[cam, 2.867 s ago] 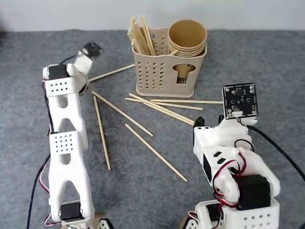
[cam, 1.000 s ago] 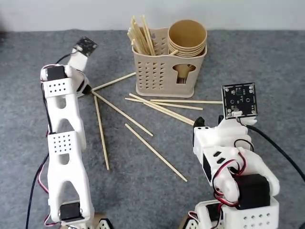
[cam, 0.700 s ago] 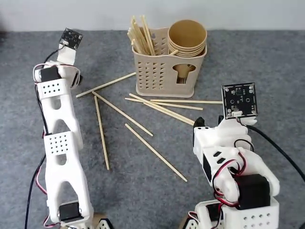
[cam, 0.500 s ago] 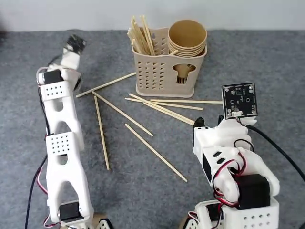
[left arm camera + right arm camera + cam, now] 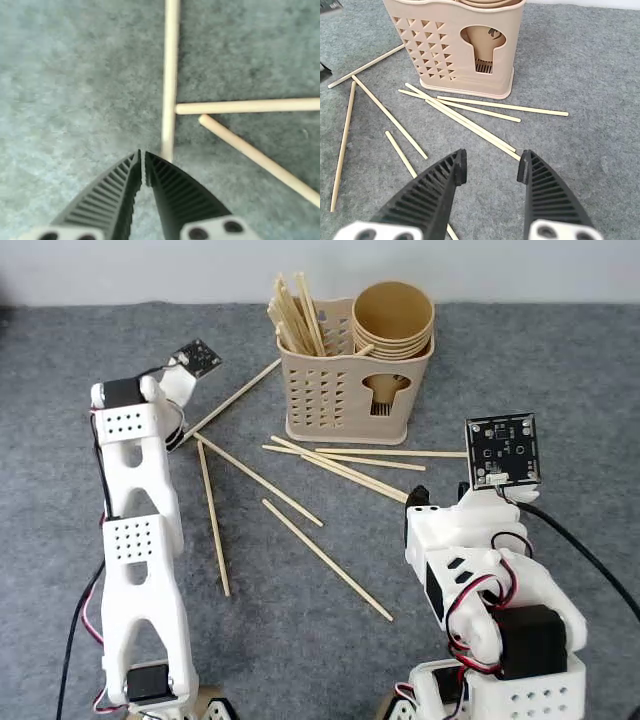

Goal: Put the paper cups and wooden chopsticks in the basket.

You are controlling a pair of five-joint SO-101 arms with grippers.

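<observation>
The left gripper is closed, empty, its tips just beside the end of one chopstick. The right gripper hangs open near loose chopsticks; the paper cups sit in the basket.

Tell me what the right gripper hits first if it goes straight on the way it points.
Probably the chopsticks lying slantwise just ahead of the open right gripper; past them stands the basket. Its height over the mat is unclear, so it might clear them.
</observation>
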